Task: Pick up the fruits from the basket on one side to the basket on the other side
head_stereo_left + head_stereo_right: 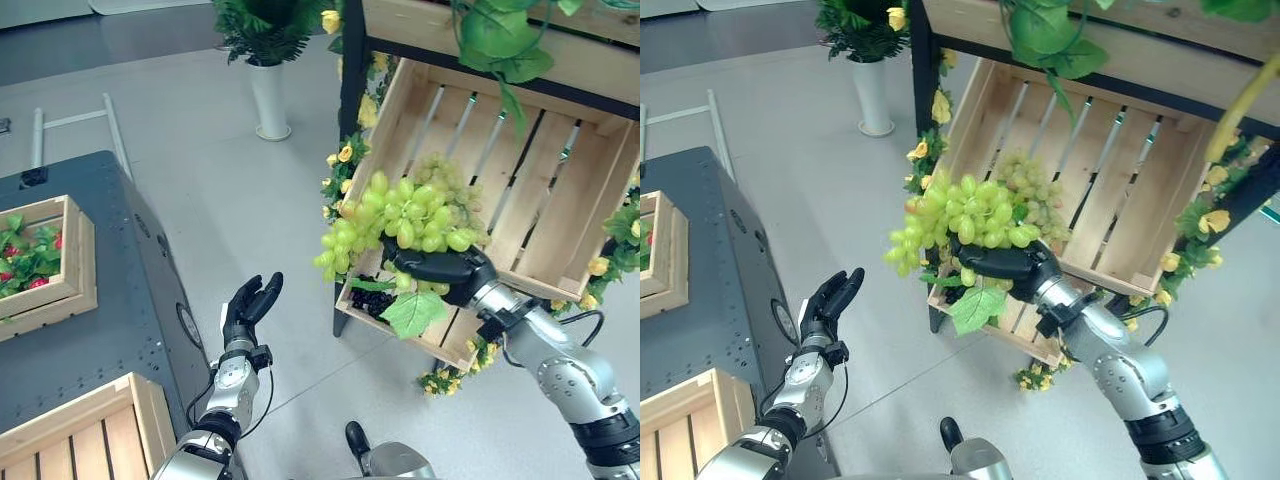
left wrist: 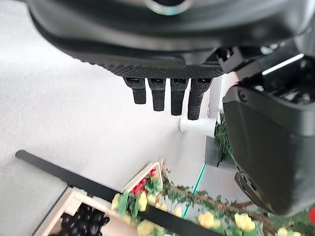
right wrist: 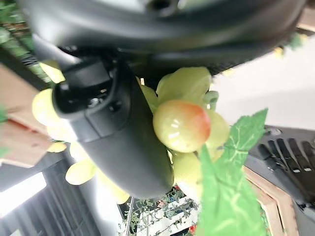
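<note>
Holding a grape bunch (image 1: 405, 215), the right hand (image 1: 440, 267) has its fingers and thumb clamped around the underside of the fruit. Grapes: green, with one large leaf (image 1: 413, 313) hanging below, raised just in front of the tilted wooden crate (image 1: 560, 190), over its lower lip. Dark fruit (image 1: 372, 300) lies in a separate, lower crate, beneath the grapes. Left hand (image 1: 250, 305): empty, fingers straight and apart, over the floor well left of the crate, beside the dark surface (image 1: 100, 300). Two wooden boxes rest on that surface: one with red fruit and leaves (image 1: 40, 262), one slatted (image 1: 85, 440).
</note>
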Motion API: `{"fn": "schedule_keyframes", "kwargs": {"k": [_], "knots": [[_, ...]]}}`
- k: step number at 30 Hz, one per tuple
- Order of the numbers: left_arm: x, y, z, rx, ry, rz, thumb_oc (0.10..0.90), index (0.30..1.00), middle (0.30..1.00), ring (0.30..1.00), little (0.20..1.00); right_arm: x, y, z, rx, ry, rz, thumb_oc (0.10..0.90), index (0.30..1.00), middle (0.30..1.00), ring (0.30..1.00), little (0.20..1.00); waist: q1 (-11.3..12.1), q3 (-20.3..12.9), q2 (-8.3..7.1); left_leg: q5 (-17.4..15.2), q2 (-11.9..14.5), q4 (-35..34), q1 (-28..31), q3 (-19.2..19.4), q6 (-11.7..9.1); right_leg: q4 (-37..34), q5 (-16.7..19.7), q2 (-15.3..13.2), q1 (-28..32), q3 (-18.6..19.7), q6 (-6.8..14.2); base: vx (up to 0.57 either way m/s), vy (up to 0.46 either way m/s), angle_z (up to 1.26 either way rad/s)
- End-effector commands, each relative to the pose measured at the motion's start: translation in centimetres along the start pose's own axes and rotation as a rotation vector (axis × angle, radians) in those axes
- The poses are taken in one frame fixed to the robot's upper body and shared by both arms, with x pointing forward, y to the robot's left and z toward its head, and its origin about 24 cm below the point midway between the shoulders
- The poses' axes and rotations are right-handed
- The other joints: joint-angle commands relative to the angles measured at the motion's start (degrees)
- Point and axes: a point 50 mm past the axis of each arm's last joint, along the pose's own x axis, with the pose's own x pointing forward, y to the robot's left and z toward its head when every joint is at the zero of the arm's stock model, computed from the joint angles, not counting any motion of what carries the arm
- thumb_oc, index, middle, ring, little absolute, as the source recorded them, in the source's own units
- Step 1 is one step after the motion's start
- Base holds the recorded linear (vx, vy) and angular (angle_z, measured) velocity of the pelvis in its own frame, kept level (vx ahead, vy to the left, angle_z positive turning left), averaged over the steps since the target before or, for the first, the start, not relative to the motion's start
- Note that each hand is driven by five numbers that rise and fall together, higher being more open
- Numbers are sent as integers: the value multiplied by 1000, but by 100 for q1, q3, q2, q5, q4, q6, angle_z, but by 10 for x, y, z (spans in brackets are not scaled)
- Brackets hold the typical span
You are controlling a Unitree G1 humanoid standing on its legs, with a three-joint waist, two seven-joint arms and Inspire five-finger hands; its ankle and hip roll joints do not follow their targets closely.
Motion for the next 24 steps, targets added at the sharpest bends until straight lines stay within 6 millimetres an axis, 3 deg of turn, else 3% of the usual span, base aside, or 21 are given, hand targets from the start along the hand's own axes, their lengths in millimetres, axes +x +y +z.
{"fn": "schedule_keyframes", "kwargs": {"k": [1, 11, 13, 16, 20, 21, 24], "knots": [[12, -7, 46, -13, -243, -64, 800, 900, 900, 900, 900, 1, 6, 84, -151, -378, 83, 400, 300, 300, 300, 300, 80, -201, 113, -854, -212, 242, 14, -219, 205, 27, -496, 198, 334, -171, 82, 32, 11, -9], [1, -5, 26, 62, -193, -102, 800, 900, 900, 900, 900, -24, -47, 111, -248, -454, -249, 400, 300, 300, 300, 300, 173, -284, 46, -895, -204, 243, -14, -329, 203, 16, -484, 249, 337, -187, 84, 3, 0, 0], [-3, -3, 20, 59, -171, -104, 800, 900, 900, 900, 900, -37, -67, 118, -251, -486, -366, 400, 300, 300, 300, 300, 224, -284, 10, -912, -199, 264, -51, -382, 204, 15, -484, 253, 326, -204, 100, 0, 0, 0], [-5, -5, 18, 63, -164, -107, 800, 900, 900, 900, 900, -43, -78, 123, -294, -510, -438, 400, 300, 300, 300, 300, 265, -277, -14, -927, -192, 283, -77, -418, 213, 15, -482, 259, 320, -218, 109, 0, -14, 0], [-9, -6, 12, 99, -142, -122, 800, 900, 900, 900, 900, -61, -95, 154, -448, -559, -601, 400, 300, 300, 300, 300, 388, -244, -109, -805, -186, 321, -180, -417, 199, 14, -380, 254, 263, -249, 82, -21, -42, 3], [-9, -5, 11, 103, -139, -125, 800, 900, 900, 900, 900, -63, -97, 157, -456, -557, -615, 400, 300, 300, 300, 300, 403, -254, -66, -908, -190, 303, -140, -515, 208, 13, -465, 259, 303, -267, 120, -68, -79, 3], [-11, -3, 9, 99, -128, -119, 800, 900, 900, 900, 900, -66, -104, 171, -533, -542, -692, 400, 300, 300, 300, 300, 486, -242, -119, -767, -206, 266, -181, -498, 184, 13, -376, 251, 262, -288, 80, -16, -25, 1]]}}
